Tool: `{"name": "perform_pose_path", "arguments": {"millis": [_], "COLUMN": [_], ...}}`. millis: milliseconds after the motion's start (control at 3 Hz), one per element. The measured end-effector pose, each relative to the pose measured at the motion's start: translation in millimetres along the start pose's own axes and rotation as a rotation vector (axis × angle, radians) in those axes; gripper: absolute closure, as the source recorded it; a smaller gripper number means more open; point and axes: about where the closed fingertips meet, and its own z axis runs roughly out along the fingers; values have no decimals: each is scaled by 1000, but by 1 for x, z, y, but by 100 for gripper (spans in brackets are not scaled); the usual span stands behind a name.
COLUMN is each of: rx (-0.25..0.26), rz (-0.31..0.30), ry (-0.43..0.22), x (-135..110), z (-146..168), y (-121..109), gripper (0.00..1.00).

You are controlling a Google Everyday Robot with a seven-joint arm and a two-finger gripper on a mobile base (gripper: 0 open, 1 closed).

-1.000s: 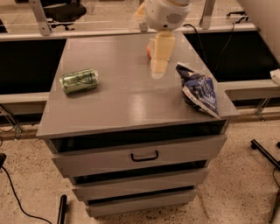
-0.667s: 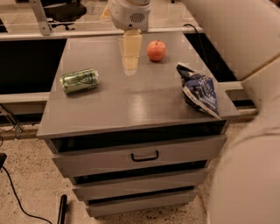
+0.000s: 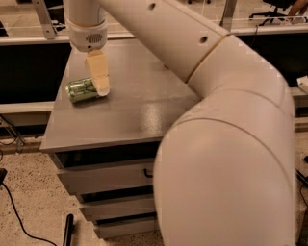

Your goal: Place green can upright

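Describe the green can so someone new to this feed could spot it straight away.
Start at the grey drawer cabinet in the middle of the view. The green can lies on its side near the left edge of the cabinet's top, with the claw hanging right at its right end. It is the only shiny, light-green thing visible on that top.

Likely a lab or office workroom: a grey drawer-cabinet counter [image 3: 125,120], speckled floor [image 3: 33,178] with loose cables [image 3: 12,206] (office chair [image 3: 278,5] behind). The tool [image 3: 102,86] hangs over the counter's left part.
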Motion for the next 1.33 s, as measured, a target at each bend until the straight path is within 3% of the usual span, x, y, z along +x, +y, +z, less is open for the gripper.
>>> {"name": "perform_pose_path", "arguments": {"millis": [333, 1000, 1333], "rx": [-76, -33, -18], "rz": [96, 103, 137], "ry": [-1, -27, -20], "x": [-24, -27, -28], "z": [41, 50, 70], "y": [-18, -31, -48], "gripper": [0, 0, 0]}}
